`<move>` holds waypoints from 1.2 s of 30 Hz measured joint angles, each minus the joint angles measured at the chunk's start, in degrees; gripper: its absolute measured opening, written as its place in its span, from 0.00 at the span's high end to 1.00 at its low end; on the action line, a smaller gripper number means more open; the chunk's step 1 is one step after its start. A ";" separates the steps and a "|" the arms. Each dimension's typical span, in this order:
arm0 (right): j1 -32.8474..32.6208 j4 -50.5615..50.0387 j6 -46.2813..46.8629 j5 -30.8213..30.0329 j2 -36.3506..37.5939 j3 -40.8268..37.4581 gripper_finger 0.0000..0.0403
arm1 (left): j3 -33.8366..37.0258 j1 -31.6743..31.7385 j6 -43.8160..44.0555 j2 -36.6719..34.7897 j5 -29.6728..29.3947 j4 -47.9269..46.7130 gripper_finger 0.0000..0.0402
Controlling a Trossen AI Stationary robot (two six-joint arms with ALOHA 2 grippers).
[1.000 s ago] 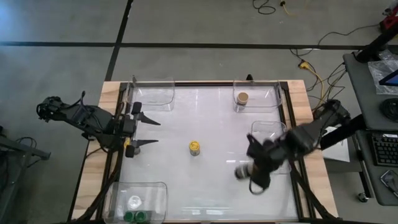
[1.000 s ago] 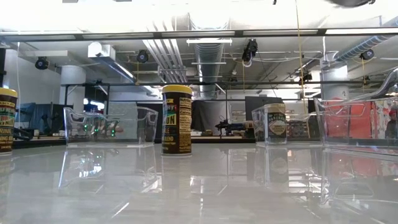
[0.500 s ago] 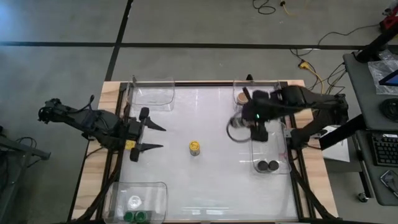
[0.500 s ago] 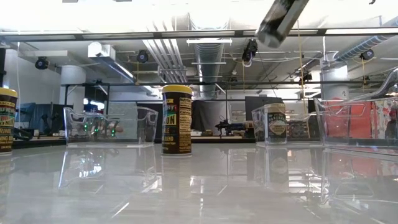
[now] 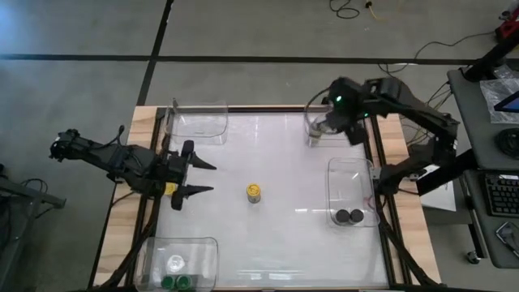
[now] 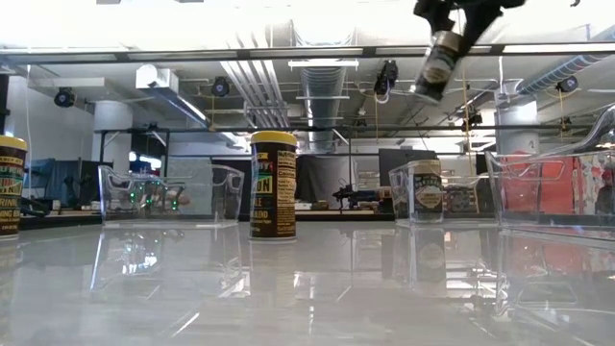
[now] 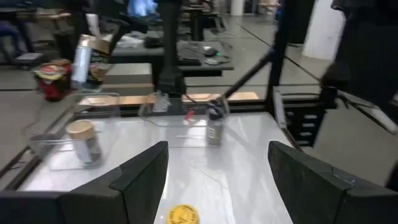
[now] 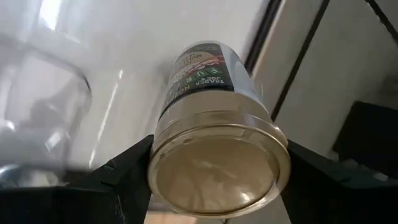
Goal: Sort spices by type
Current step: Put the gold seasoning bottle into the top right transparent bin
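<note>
Right fingers [image 8: 127, 171]: clamped on either side of a spice jar [image 8: 214, 134]; the jar's lid faces the wrist camera, so the jar lies tilted in the grip

Right gripper [image 5: 328, 122]: raised above the far-right clear tray [image 5: 357, 118]; in the low view the held jar hangs high over the table, well clear of the surface

Far-right tray contents: one tan-lidded jar [image 6: 425, 190] standing upright inside

Left fingers [image 7: 140, 177]: spread apart, grasping nothing; left gripper [image 5: 190, 176] waits at the table's left edge

Yellow-lidded jar [image 5: 254, 192]: upright on the open table near the middle, in no tray; it stands in front of the left gripper

Other trays: two black-lidded jars [image 5: 350, 216] in the right-hand tray [image 5: 332, 174]; green-lidded jars [image 5: 177, 281] in the near-left tray [image 5: 203, 243]; far-left tray [image 5: 199, 122] shows no jar

Risk, release height: a drop from this height would probably bounce or topple the jar; cause is the gap to the tray floor

Risk, tilt: the jar may land on its edge and roll; cause is the slanted grip

Risk, collision: the descending jar could strike the tan-lidded jar or the tray wall; cause is limited room in the tray

Sorting: the held jar's lid is visible; it matches the tan-lidded jar in the far-right tray
</note>
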State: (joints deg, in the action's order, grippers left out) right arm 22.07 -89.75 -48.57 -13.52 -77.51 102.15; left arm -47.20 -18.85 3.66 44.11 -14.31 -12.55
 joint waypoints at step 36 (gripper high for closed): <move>19.97 18.19 -31.50 2.68 -13.41 -24.38 0.33 | 0.00 0.00 -1.07 0.21 -3.58 -0.40 0.35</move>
State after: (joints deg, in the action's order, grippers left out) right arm 42.04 -71.56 -80.07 -10.84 -90.93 77.76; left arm -47.20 -18.85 2.59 44.31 -17.89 -12.95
